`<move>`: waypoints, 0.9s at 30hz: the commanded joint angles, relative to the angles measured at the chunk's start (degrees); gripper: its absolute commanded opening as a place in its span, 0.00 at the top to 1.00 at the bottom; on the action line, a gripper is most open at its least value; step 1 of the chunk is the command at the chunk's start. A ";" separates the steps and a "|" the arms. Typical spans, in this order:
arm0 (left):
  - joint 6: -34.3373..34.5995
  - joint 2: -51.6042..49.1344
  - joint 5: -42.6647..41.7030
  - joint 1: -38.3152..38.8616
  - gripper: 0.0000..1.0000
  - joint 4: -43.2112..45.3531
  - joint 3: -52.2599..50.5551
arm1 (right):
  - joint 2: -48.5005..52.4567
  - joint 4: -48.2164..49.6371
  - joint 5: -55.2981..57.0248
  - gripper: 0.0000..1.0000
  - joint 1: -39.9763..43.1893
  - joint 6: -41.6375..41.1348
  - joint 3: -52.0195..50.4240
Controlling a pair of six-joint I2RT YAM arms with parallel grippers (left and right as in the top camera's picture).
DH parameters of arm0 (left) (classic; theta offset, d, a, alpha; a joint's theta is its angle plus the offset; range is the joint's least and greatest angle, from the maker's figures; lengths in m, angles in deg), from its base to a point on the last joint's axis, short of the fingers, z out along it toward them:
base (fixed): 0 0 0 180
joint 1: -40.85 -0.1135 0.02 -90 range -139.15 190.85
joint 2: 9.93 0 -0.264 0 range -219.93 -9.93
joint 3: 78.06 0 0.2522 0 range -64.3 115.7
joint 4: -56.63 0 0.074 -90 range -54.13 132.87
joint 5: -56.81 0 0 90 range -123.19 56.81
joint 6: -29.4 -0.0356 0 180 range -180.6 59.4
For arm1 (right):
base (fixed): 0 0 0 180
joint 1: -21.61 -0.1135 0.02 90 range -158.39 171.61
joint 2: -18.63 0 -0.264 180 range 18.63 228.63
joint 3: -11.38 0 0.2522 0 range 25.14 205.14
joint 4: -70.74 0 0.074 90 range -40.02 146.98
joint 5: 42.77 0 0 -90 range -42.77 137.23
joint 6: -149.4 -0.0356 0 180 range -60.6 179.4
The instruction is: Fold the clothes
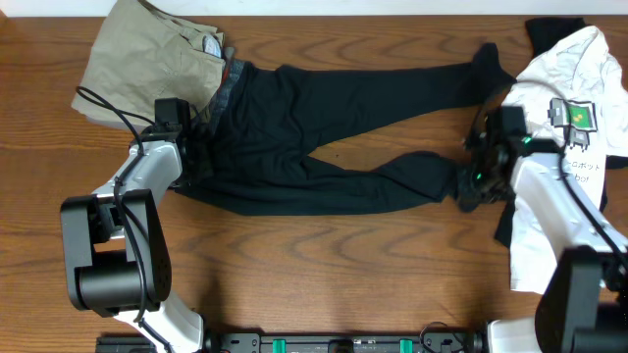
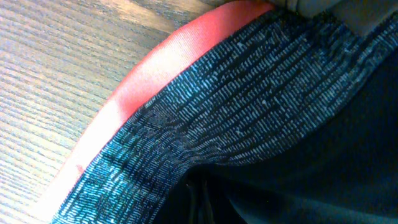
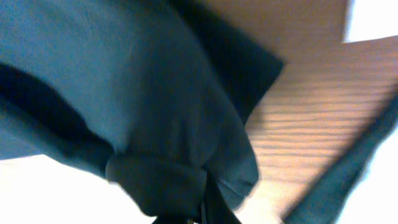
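Black trousers (image 1: 324,108), overhead view: spread flat across the middle of the wooden table (image 1: 324,275), with the waist at the left and the two legs running to the right, parting like a narrow V.
Waist end, overhead view: it touches the lower right corner of the khaki trousers (image 1: 147,59), which lie at the upper left.
Leg ends, overhead view: the upper leg reaches the white T-shirt (image 1: 579,78) at the right; the lower leg ends in a small bunch just beside that shirt.
Left gripper (image 1: 199,147), overhead view: down at the waist edge of the black trousers; its jaws are hidden from this side.
Right gripper (image 1: 469,184), overhead view: holding the bunched hem of the lower leg up off the table.
Waistband (image 2: 249,106), left wrist view: the grey knit band fills the picture from very near, with a red-orange stripe (image 2: 143,81) along its outer edge, wood beyond it and black cloth at the lower right.
Left gripper, left wrist view: closed tight, black cloth by the waistband pinched in it at the bottom centre; the fingers themselves hardly show.
Leg cloth, right wrist view: a dark, blurred fold raised off the wood.
Right gripper, right wrist view: fully closed, with a knot of this cloth pinched at the bottom centre.
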 commanded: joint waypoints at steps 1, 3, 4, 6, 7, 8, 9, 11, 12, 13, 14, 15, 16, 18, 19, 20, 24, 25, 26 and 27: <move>0.74 -1.77 0.46 -0.50 0.94 0.09 -1.07 | -2.71 -4.33 -2.21 0.99 0.26 -0.98 6.08; 0.74 -1.77 0.44 -0.50 0.94 0.09 -1.07 | -2.71 -8.00 -3.48 0.99 0.28 -1.01 8.74; 0.74 -1.77 0.44 -0.50 0.94 0.09 -1.07 | -2.71 -9.49 -4.35 0.99 0.26 -0.98 9.75; 0.72 -1.77 0.44 -0.50 0.94 0.09 -1.07 | -2.71 -11.72 -6.10 0.99 0.39 -0.94 11.04; 0.74 -1.77 0.44 -0.50 0.94 0.09 -1.07 | -2.71 -12.81 -7.04 0.99 0.52 -0.94 11.54; 0.72 -1.77 0.44 -0.50 0.94 0.09 -1.07 | -2.71 -13.60 -7.74 0.99 0.81 -0.92 11.87; 0.72 -1.77 0.44 -0.50 0.94 0.09 -1.07 | -2.71 -14.12 -8.48 0.99 1.18 -0.63 12.09; 0.74 -1.77 0.44 -0.50 0.94 0.09 -1.07 | -2.71 -14.58 -10.05 0.99 2.23 -0.28 12.20; 0.74 -1.77 0.44 -0.50 0.94 0.11 -1.07 | -2.71 -14.82 -11.50 0.99 3.23 0.20 12.20; 0.74 -1.77 0.44 -0.50 0.94 0.11 -1.07 | -2.71 -14.99 -12.46 0.99 3.91 0.63 12.20; 0.74 -1.77 0.44 -0.50 0.94 0.09 -1.07 | -2.71 -15.10 -13.75 0.99 5.03 1.36 12.20; 0.74 -1.77 0.44 -0.50 0.94 0.11 -1.07 | -2.71 -15.02 -15.13 0.99 6.03 2.29 12.20; 0.74 -1.77 0.44 -0.50 0.94 0.11 -1.07 | -2.69 -14.80 -17.07 0.99 7.21 3.61 12.20; 0.74 -1.77 0.44 -0.50 0.94 0.11 -1.07 | -2.67 -14.01 -20.81 0.99 9.40 5.86 12.20; 0.74 -1.77 0.44 -0.50 0.94 0.11 -1.07 | -2.67 -13.51 -22.40 0.99 10.38 6.58 12.20; 0.74 -1.77 0.44 -0.50 0.94 0.13 -1.07 | -2.67 -13.07 -23.37 0.99 11.08 6.93 12.20; 0.74 -1.77 0.44 -0.50 0.94 0.13 -1.07 | -2.67 -10.78 -24.11 0.99 12.72 6.95 12.20; 0.74 -1.77 0.44 -0.50 0.93 0.13 -1.07 | -2.67 -10.05 -24.11 0.99 12.96 6.95 12.20; 0.74 -1.77 0.44 -0.50 0.94 0.13 -1.07 | -2.67 -9.29 -24.11 0.99 13.03 6.99 12.20; 0.74 -1.77 0.44 -0.50 0.94 0.13 -1.07 | -2.67 -8.46 -24.00 0.99 13.03 7.54 12.20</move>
